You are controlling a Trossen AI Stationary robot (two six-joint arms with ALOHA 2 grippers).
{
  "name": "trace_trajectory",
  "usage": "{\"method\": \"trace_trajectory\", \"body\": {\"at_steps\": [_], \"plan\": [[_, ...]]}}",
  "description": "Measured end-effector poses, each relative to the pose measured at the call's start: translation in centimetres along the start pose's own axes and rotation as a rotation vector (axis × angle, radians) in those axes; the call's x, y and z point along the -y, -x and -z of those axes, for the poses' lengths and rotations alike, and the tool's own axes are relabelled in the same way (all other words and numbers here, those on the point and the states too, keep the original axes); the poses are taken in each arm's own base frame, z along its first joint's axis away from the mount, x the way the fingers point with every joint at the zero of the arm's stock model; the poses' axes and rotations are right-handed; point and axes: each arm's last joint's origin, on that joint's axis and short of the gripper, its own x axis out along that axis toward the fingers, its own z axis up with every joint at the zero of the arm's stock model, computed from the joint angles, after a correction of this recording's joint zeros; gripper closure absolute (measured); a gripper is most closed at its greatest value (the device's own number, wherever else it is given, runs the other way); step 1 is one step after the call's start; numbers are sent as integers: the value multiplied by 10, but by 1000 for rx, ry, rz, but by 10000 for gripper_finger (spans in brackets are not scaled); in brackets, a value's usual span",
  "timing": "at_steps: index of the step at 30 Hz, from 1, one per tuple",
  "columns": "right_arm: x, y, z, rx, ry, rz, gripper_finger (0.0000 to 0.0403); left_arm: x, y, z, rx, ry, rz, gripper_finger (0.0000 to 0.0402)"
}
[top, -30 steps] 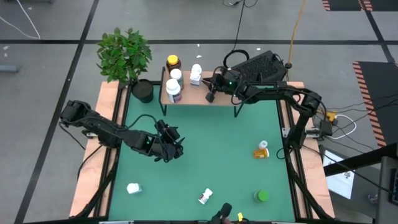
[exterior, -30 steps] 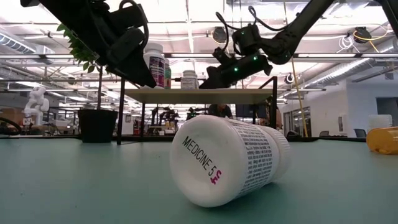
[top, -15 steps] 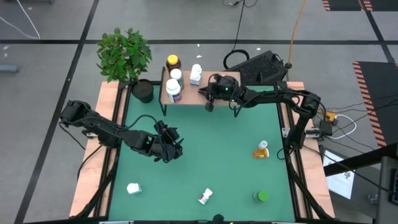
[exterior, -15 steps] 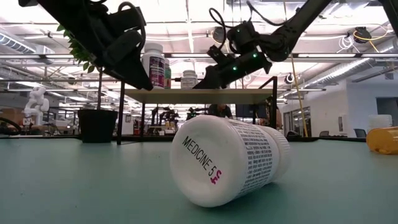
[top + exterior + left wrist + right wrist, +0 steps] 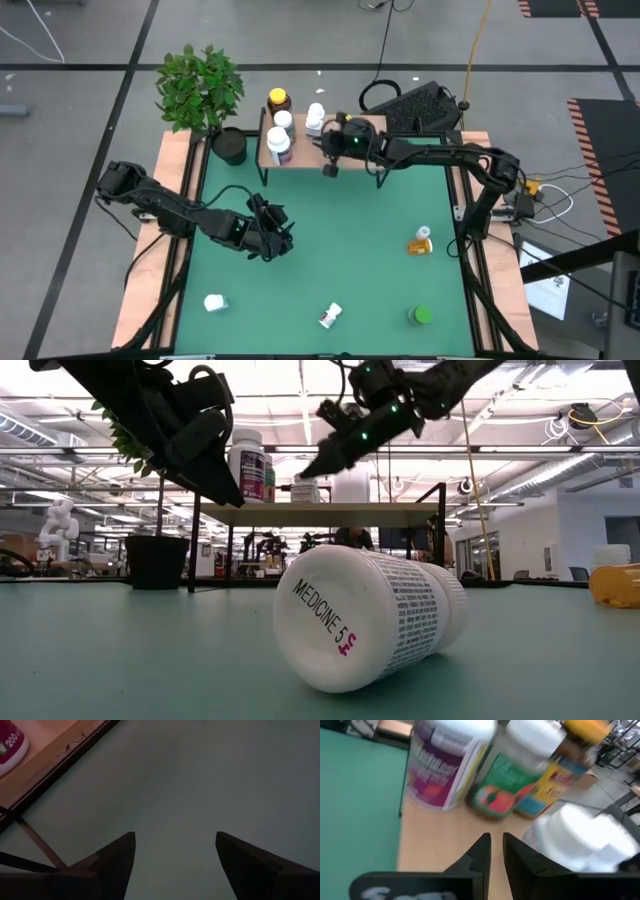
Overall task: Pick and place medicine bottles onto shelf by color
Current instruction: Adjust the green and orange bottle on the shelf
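So, biggest thing first: the green surface (image 5: 350, 240) fills the middle of the high view, with the shelf (image 5: 340, 152) along its upper edge. My left jaws (image 5: 279, 240) hang left of centre over bare green, standing open with nothing between them. My right jaws (image 5: 329, 168) are over the middle of the shelf, pinched nearly closed and empty, just beside a white bottle (image 5: 315, 119) standing on the wood. Three more bottles line the shelf's left end: amber one (image 5: 278, 100), white-capped one (image 5: 283, 121), purple-label one (image 5: 279, 146). Lower down, loose on the green: an orange bottle (image 5: 420, 242) at right, green one (image 5: 422, 316), a white bottle on its side (image 5: 330, 316) at bottom centre, another white one (image 5: 214, 302) at lower left.
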Motion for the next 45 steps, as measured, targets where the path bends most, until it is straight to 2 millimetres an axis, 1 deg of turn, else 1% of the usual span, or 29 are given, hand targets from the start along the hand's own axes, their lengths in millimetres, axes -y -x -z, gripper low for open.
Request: {"method": "trace_trajectory", "body": {"at_steps": [4, 9, 12, 20, 28, 34, 37, 42, 45], "plan": [[8, 2, -15, 48, -5, 5, 360, 0, 0, 0, 0, -8, 0, 126], [8, 2, -20, 98, -50, -21, 360, 0, 0, 0, 0, -14, 0, 126], [8, -3, -21, 141, -56, -1, 360, 0, 0, 0, 2, -13, 1, 126], [7, -20, -18, 247, -61, 52, 360, -1, -1, -2, 11, -12, -10, 126], [6, -27, -12, 244, -32, 54, 360, -3, -3, -3, 9, -12, -19, 126], [3, -40, -4, 277, -27, 51, 360, -3, -3, -3, 9, -7, -20, 126], [3, -48, -2, 259, -28, 44, 360, -3, -3, -3, 8, -4, -18, 126], [4, -56, -4, 273, -28, 49, 360, -2, -2, -2, 4, -3, -7, 126], [5, -57, -4, 268, -27, 48, 360, -2, -2, -2, 4, 1, -7, 126]]}}
